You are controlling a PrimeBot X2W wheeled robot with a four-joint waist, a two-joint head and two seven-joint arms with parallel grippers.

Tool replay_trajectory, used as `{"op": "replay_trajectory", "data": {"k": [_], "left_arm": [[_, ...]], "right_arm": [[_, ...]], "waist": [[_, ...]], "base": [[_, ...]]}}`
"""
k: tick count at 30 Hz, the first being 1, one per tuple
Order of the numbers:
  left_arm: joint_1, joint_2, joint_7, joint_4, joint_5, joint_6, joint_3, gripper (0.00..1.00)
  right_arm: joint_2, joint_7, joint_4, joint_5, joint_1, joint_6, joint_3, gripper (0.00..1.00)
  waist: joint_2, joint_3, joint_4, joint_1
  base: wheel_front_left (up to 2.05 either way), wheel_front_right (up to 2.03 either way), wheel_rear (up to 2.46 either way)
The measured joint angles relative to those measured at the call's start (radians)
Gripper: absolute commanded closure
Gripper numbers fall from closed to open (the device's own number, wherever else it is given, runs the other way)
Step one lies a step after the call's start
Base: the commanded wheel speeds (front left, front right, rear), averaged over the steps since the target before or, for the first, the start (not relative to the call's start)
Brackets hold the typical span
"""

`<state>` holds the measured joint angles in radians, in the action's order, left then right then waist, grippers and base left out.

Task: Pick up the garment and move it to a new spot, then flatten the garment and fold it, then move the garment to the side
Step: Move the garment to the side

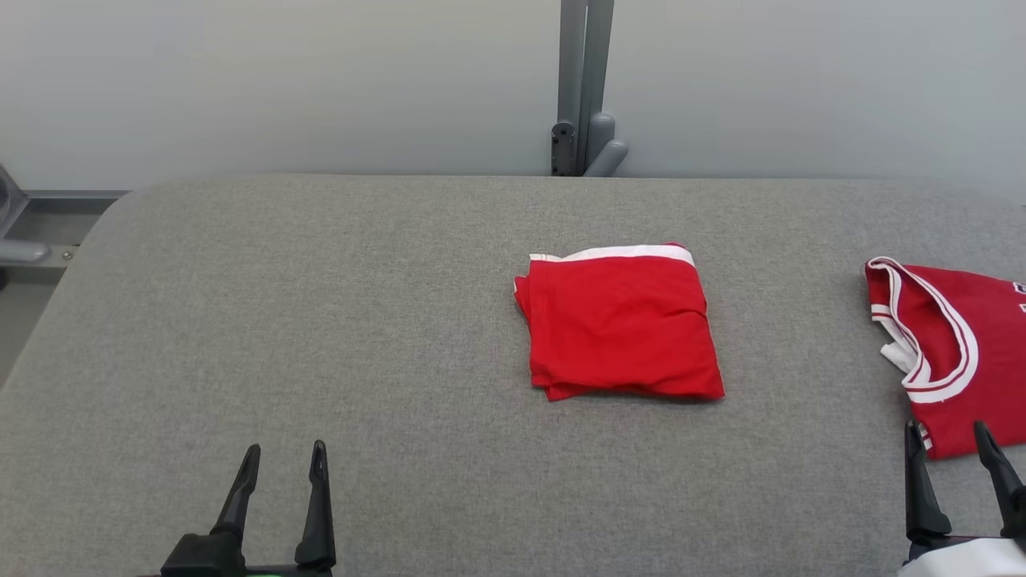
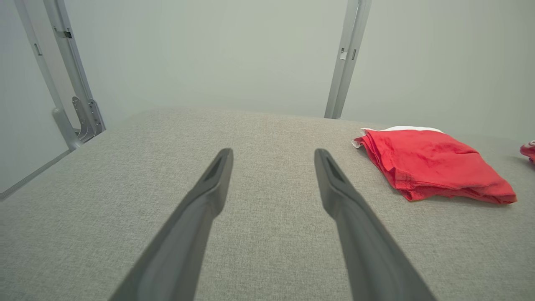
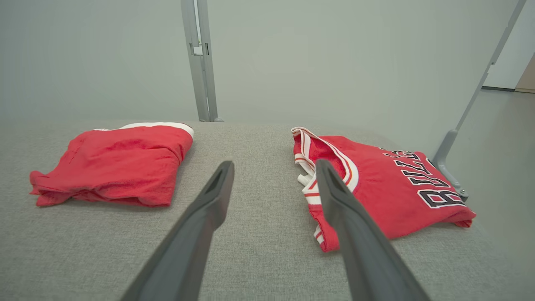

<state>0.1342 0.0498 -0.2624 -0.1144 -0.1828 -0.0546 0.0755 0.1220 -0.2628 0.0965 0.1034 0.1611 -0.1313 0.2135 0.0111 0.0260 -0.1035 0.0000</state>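
A folded red jersey with white trim and black lettering (image 1: 954,353) (image 3: 376,188) lies at the table's right edge. My right gripper (image 1: 947,425) (image 3: 274,163) stands open just before the jersey's near left corner, with nothing between its fingers. A second red garment with a white band (image 1: 621,324) (image 2: 430,161) (image 3: 117,163) is folded into a square at the middle of the table. My left gripper (image 1: 286,447) (image 2: 272,152) is open over bare cloth at the near left, well apart from both garments.
The grey padded table (image 1: 321,304) spans the whole view. A grey metal post (image 1: 581,88) rises behind its far edge, and a frame bar (image 1: 32,224) runs off the far left corner. The jersey's edge (image 2: 528,150) peeks in at the left wrist view's right.
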Motion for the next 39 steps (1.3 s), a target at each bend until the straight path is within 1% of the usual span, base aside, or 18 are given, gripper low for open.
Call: {"op": "replay_trajectory", "data": {"k": [6, 15, 17, 19, 20, 22, 23, 25, 26, 27, 29, 32, 35, 39], "left_arm": [[0.001, 0.0, 0.0, 0.006, 0.0, -0.009, -0.003, 0.0], [0.007, 0.0, 0.0, -0.004, -0.01, -0.008, 0.008, 0.0], [0.011, 0.0, 0.0, -0.005, -0.012, -0.007, 0.012, 0.0], [0.013, 0.0, 0.0, -0.006, -0.016, -0.004, 0.016, 0.0], [0.013, 0.0, 0.0, -0.007, -0.016, -0.002, 0.019, 0.0], [0.013, 0.0, 0.0, -0.008, -0.019, -0.002, 0.027, 0.0], [0.012, 0.0, 0.0, -0.007, -0.019, -0.002, 0.03, 0.0], [0.0, 0.0, 0.0, -0.006, -0.021, -0.001, 0.038, 0.0], [-0.014, 0.0, 0.0, -0.005, -0.021, -0.001, 0.042, 0.0], [-0.03, 0.0, 0.0, -0.004, -0.021, -0.001, 0.047, 0.0], [-0.062, 0.0, 0.0, -0.008, -0.02, -0.006, 0.058, 0.0], [-0.088, 0.0, 0.0, -0.022, -0.024, -0.007, 0.066, 0.0], [-0.107, 0.0, 0.0, -0.036, -0.029, 0.002, 0.082, 0.0], [-0.119, 0.0, 0.0, -0.044, -0.036, 0.012, 0.091, 0.0]], "right_arm": [[-0.021, 0.0, 0.005, 0.006, 0.002, 0.0, 0.003, 0.0], [-0.025, 0.0, 0.032, 0.019, -0.005, 0.0, -0.017, 0.0], [-0.029, 0.0, 0.04, 0.04, -0.018, 0.0, -0.025, 0.0], [-0.036, 0.0, 0.047, 0.095, -0.057, 0.0, -0.038, 0.0], [-0.029, 0.0, 0.054, 0.111, -0.081, 0.0, -0.059, 0.0], [-0.002, 0.009, 0.113, 0.161, -0.135, 0.0, -0.107, 0.0], [0.013, 0.04, 0.137, 0.187, -0.166, 0.0, -0.123, 0.0], [0.049, 0.156, 0.183, 0.23, -0.268, 0.001, -0.154, 0.0], [0.077, 0.212, 0.198, 0.228, -0.329, 0.001, -0.185, 0.0], [0.085, 0.249, 0.211, 0.23, -0.394, 0.0, -0.195, 0.0], [0.072, 0.352, 0.267, 0.274, -0.513, 0.001, -0.2, 0.0], [0.073, 0.503, 0.371, 0.283, -0.6, 0.0, -0.241, 0.0], [0.081, 0.576, 0.456, 0.286, -0.658, 0.001, -0.25, 0.0], [0.06, 0.602, 0.533, 0.313, -0.707, 0.001, -0.267, 0.0]], "waist": [[0.0, 0.001, 0.012, 0.0], [0.0, -0.001, 0.011, 0.0], [0.0, -0.003, 0.008, 0.0], [0.0, -0.007, 0.004, 0.0], [0.0, -0.01, 0.002, 0.0], [0.0, -0.018, -0.004, 0.0], [0.0, -0.024, -0.007, 0.0], [0.0, -0.041, -0.013, 0.0], [0.0, -0.053, -0.016, 0.0], [0.0, -0.066, -0.018, 0.0], [0.0, -0.097, -0.024, 0.0], [0.0, -0.148, -0.036, 0.0], [0.0, -0.188, -0.057, 0.0], [0.0, -0.22, -0.099, 0.0]], "base": [[0.0, 0.0, 0.0], [0.0, 0.0, 0.0], [0.0, 0.0, 0.0], [0.0, 0.0, 0.0], [0.0, 0.0, 0.0], [0.0, 0.0, 0.0], [0.0, 0.0, 0.0], [0.0, 0.0, 0.0], [0.0, 0.0, 0.0], [0.0, 0.0, 0.0], [0.0, 0.0, 0.0], [0.0, 0.0, 0.0], [0.0, 0.0, 0.0], [0.0, 0.0, 0.0]]}}
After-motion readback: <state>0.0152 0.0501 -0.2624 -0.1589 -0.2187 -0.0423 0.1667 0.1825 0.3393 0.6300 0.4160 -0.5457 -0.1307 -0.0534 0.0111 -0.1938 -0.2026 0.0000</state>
